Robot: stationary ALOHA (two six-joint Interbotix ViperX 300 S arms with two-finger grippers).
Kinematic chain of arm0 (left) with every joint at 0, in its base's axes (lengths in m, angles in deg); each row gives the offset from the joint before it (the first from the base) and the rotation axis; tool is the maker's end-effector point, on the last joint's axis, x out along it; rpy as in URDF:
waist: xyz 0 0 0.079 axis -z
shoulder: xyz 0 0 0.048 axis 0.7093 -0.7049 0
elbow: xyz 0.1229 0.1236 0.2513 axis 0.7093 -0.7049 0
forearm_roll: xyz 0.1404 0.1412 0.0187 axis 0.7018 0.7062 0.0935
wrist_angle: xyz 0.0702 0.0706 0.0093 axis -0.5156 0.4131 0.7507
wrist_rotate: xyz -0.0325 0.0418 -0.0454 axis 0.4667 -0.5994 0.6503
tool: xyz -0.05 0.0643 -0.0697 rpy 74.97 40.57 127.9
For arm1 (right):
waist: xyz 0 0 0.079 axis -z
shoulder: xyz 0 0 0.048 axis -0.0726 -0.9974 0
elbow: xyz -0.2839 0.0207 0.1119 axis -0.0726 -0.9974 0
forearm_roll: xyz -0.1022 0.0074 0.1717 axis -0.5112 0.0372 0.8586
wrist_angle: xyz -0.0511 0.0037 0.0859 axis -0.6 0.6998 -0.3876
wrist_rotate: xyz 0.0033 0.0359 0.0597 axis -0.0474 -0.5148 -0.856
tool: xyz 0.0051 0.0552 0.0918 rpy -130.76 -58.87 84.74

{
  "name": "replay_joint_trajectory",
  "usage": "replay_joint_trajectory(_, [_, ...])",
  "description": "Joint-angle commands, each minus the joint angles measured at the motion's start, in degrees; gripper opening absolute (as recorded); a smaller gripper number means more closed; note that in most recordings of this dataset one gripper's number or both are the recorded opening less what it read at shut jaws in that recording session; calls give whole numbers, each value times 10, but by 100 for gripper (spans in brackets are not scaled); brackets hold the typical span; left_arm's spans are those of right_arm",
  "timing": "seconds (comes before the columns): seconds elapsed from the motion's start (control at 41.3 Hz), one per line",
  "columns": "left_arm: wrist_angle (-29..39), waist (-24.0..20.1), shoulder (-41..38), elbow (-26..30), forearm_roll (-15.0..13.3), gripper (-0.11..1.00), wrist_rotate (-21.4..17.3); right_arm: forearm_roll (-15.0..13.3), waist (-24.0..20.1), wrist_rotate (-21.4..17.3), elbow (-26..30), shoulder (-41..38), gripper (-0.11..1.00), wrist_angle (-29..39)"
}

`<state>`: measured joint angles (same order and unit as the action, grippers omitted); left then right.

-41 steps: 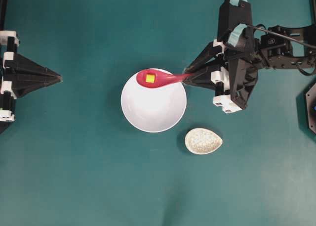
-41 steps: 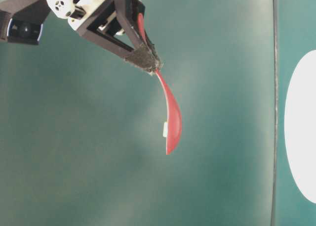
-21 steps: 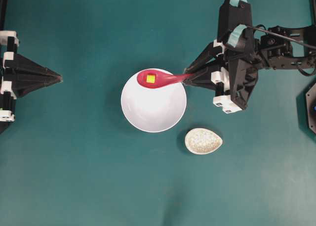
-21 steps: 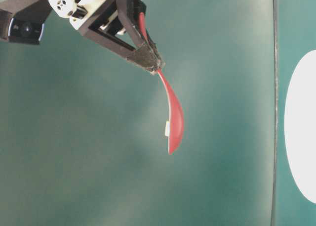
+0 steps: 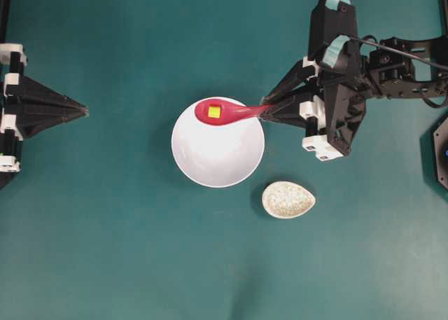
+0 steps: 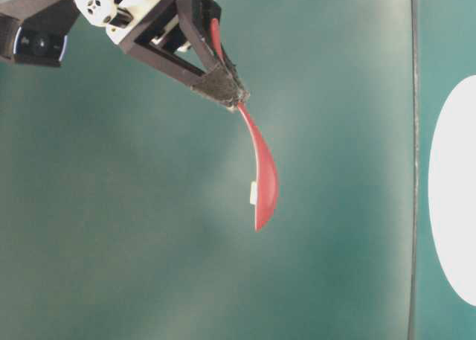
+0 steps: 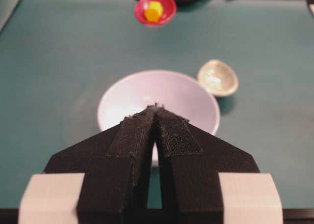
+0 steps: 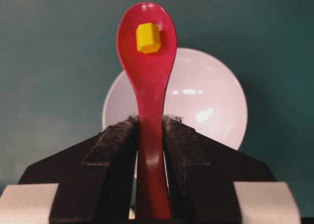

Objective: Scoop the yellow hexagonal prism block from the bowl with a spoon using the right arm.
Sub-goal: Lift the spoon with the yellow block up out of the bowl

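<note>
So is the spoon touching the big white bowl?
Apart. The left wrist view shows the spoon lifted well above the bowl, green table between them.

Even, bright overhead light on my feeds; the overhead view is sharp edge to edge. Soft, short shadow falls just left of the large glossy white bowl [image 5: 218, 149] on the teal table mat [image 5: 105, 250]. Small glare spots sit on the bowl's inner wall in the right wrist view. Table-level view is hazy, with pale washed patches across the mat, and the bowl blows out pure white at its right edge. Left wrist view: near black gripper fingers [image 7: 135, 150] soft, far background slightly blurred.
</note>
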<state>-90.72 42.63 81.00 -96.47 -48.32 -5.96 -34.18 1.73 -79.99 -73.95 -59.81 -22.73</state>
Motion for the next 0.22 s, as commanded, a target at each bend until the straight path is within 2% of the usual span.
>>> replay_joint_trajectory(0.0, [-2,-2,1,15,2,0,2,0,-3,0,1,14,24,-6])
replay_joint_trajectory(0.194, [5,-2,2,16,2,0,3,0,-3,0,-12,14,24,-9])
